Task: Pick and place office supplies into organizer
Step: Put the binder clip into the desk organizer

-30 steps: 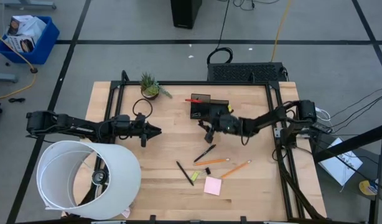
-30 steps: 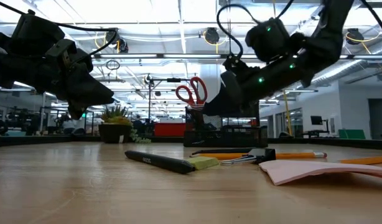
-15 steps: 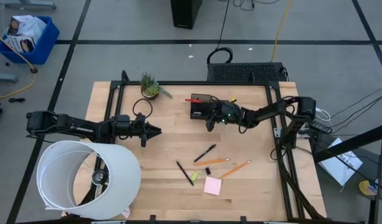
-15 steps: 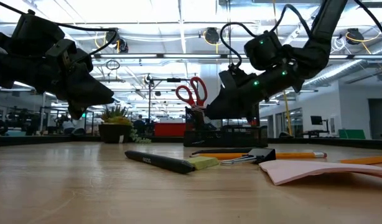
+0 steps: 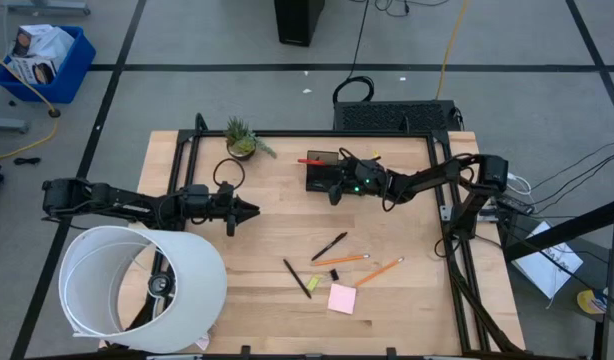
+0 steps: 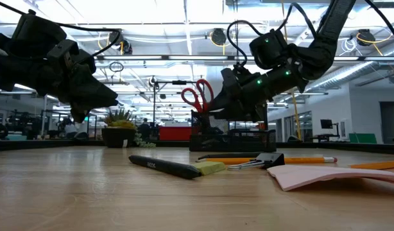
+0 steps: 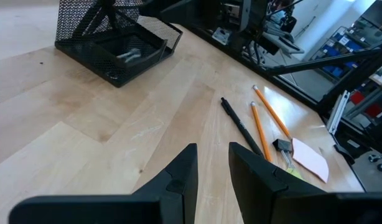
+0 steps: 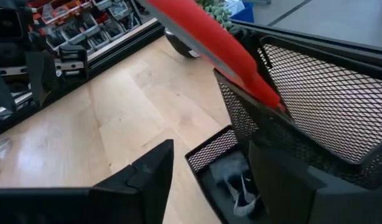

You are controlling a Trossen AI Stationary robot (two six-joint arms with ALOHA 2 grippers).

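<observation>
The black mesh organizer (image 5: 322, 172) stands at the table's far middle, with red-handled scissors (image 8: 209, 37) upright in its taller compartment. A small metal clip (image 8: 241, 186) lies in its lower compartment. My right gripper (image 8: 209, 149) hovers open just over that lower compartment, on the organizer's near side (image 5: 335, 192). On the near middle of the table lie two black pens (image 5: 329, 246), two orange pencils (image 5: 379, 271), a pink sticky-note pad (image 5: 341, 298) and a small yellow-green piece (image 6: 211, 168). My left gripper (image 5: 249, 210) waits at the left, narrowly open with nothing between its fingers (image 7: 213, 168).
A large white cylinder (image 5: 137, 290) lies at the near left corner. A small potted plant (image 5: 242, 140) stands at the far left. A black frame (image 5: 442, 200) runs along the table's edges. Bare wood lies between my left gripper and the organizer.
My right gripper has moved toward the table's far edge, up to the organizer, and has rolled about its pointing line. My left arm and the supplies on the table have stayed as they were.
</observation>
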